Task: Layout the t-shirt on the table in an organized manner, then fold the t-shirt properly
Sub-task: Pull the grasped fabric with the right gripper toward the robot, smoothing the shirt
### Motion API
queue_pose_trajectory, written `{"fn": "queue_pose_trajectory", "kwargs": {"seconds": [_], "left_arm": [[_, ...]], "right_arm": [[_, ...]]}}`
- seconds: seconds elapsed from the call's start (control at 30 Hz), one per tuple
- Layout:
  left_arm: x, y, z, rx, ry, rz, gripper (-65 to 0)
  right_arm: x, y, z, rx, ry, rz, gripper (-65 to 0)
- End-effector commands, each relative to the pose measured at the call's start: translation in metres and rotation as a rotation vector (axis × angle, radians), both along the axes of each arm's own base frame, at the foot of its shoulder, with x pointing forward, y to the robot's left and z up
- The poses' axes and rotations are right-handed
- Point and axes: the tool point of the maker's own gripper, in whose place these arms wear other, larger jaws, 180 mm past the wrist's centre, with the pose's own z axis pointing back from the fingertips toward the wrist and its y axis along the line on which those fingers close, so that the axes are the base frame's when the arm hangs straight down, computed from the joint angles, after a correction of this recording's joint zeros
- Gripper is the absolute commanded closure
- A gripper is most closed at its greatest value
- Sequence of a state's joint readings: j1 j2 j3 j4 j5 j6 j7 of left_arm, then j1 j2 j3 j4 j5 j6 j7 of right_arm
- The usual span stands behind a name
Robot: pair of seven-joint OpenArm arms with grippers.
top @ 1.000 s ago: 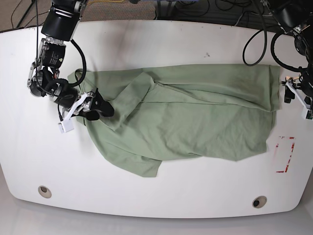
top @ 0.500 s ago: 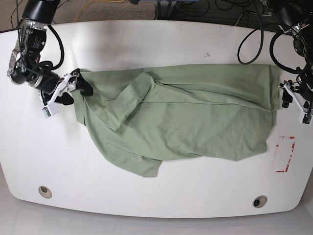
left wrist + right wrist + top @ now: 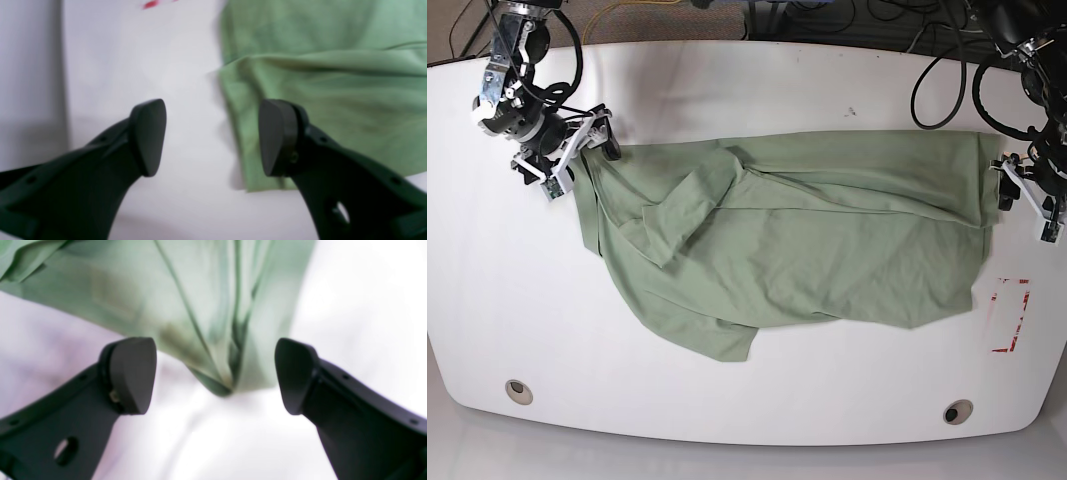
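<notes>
You are still laying out: the t-shirt lies crumpled across the middle of the table, one end reaching toward each side edge, a sleeve flap doubled over its body. Both tools are released and hold nothing. Your right gripper hovers spread at the bunched corner nearest the far corner of the table; in the right wrist view that pleated tip sits between the jaws. Your left gripper waits agape just off the straight hem at the opposite side edge. Close the right on the whole pleated tip, not one layer, take the hem corner with the left, then draw apart evenly, low over the table, so folds open
</notes>
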State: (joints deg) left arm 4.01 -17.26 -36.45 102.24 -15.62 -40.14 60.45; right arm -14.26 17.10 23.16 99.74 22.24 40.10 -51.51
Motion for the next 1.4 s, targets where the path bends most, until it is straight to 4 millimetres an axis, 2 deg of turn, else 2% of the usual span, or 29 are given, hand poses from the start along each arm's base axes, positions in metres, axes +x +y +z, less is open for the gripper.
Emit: {"fn": "queue_pose_trajectory", "kwargs": {"seconds": [0.0, 0.17, 0.37, 0.63, 0.97, 1.37], "left_arm": [[0.005, 0.004, 0.012, 0.02, -0.036, -0.003, -40.8], [0.004, 0.003, 0.011, 0.02, -0.032, -0.005, -40.8], [-0.004, 0.001, 0.002, 0.017, -0.002, -0.012, -40.8], [-0.018, 0.001, -0.009, 0.008, 0.032, -0.008, -41.1], [-0.028, -0.018, -0.027, -0.058, 0.01, -0.025, -41.5], [-0.044, -0.017, -0.073, -0.165, 0.104, 0.029, -41.5]], "right_arm": [[0.01, -0.006, 0.003, -0.005, -0.033, -0.019, -53.1], [0.018, -0.007, -0.008, 0.003, -0.045, -0.049, -48.0], [0.02, -0.01, -0.018, 0.036, -0.049, -0.074, -35.5], [0.026, -0.011, -0.015, 0.039, -0.067, -0.077, -22.8], [0.026, -0.008, -0.017, 0.046, -0.065, -0.075, -6.3], [0.025, -0.006, -0.017, 0.05, -0.063, -0.075, -5.5]]}}
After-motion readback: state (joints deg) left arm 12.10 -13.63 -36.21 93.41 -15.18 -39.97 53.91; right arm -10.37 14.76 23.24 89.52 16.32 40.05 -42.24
